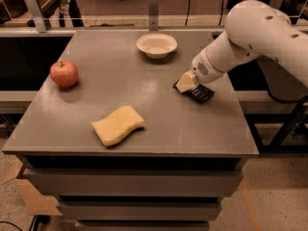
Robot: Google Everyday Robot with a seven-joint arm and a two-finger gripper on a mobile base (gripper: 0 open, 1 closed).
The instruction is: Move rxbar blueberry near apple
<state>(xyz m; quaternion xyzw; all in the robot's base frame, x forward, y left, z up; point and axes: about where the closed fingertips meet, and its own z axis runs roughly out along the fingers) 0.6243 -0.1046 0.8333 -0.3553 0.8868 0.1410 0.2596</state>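
Note:
The rxbar blueberry [201, 94] is a small dark flat bar lying on the grey table [159, 124] at its right side. My gripper [186, 83], cream-coloured at the end of the white arm [250, 32], sits over the bar's left end and hides that end. The red apple [64, 73] stands upright near the table's left edge, far from the bar and the gripper.
A white bowl [156, 44] stands at the back middle of the table. A yellow wavy sponge [118, 125] lies near the front, left of centre. The table's right edge is close to the bar. Metal rails and posts run behind the table.

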